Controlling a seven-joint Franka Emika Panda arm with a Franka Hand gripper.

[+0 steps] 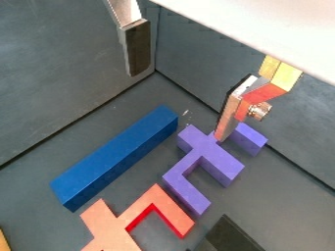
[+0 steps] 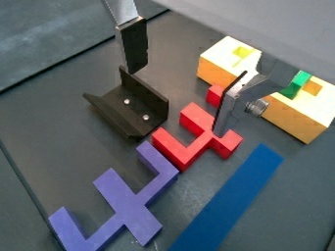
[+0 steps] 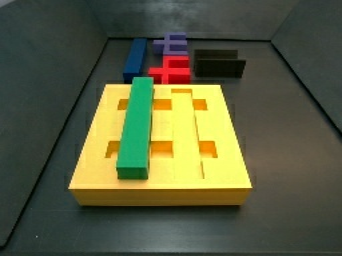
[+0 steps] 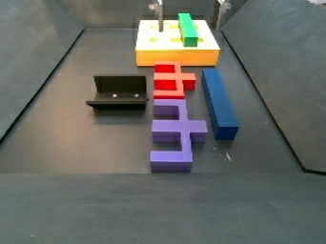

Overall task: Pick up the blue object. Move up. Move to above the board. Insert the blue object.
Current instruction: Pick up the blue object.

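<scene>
The blue object (image 4: 220, 101) is a long dark blue bar lying flat on the floor beside the red block, and it shows in both wrist views (image 1: 118, 157) (image 2: 236, 201) and far back in a side view (image 3: 135, 58). The board (image 3: 94, 150) is a yellow grooved slab with a green bar (image 3: 138, 125) in one groove. My gripper (image 1: 181, 103) (image 2: 179, 101) is open and empty, well above the floor. In a side view only its fingertips show, at the frame edge over the board's far end (image 4: 189, 8). Nothing is between the fingers (image 1: 133, 47).
A red block (image 4: 173, 79) and a purple stepped block (image 4: 176, 133) lie in a row next to the blue bar. The dark fixture (image 4: 117, 92) stands beside them. Grey walls enclose the floor.
</scene>
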